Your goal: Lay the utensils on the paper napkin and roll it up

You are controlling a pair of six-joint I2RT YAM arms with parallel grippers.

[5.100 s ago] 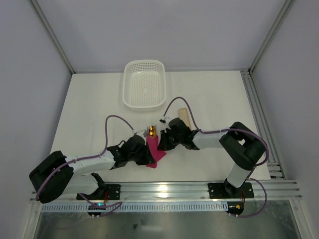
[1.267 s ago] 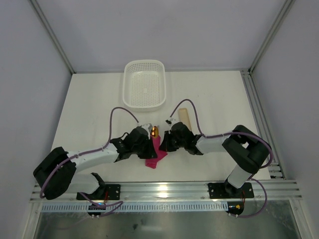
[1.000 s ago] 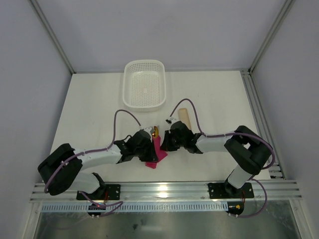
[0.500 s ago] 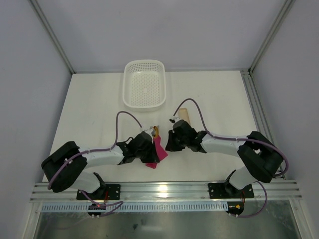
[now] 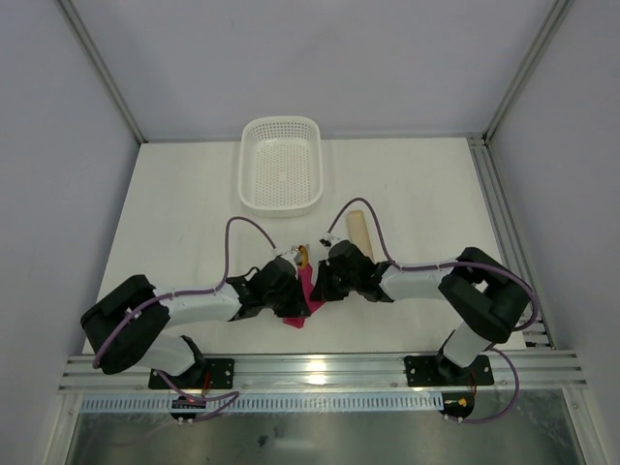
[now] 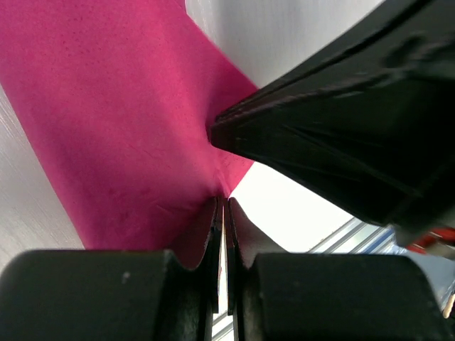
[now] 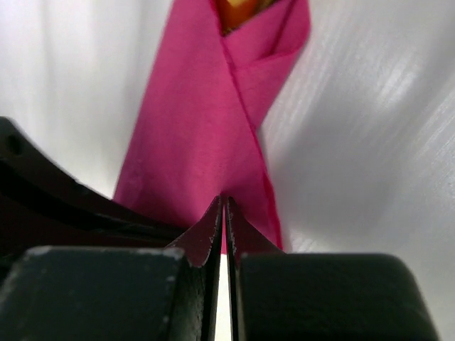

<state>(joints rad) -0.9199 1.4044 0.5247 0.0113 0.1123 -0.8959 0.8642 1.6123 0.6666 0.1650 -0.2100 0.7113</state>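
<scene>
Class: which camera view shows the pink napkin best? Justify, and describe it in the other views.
Right wrist: the napkin lies folded lengthwise, nearly whole. Left wrist shows only a close patch; the top view, a mostly hidden sliver.

A white table (image 5: pixel 174 213) lay under the left gripper (image 6: pixel 222 213) and the right gripper (image 7: pixel 222 209) and ran on well beyond them. Pale grey walls (image 5: pixel 291 58) closed it in ahead of the grippers and to either side, with aluminium posts (image 5: pixel 102 73) slanting up at the far corners. Behind the grippers a silver rail (image 5: pixel 320 366) crossed the near edge and caught a bright glare. Slotted rails (image 5: pixel 489 184) ran along the right gripper's side. A grey metal sheet (image 5: pixel 387 426) lay behind the silver rail.
</scene>
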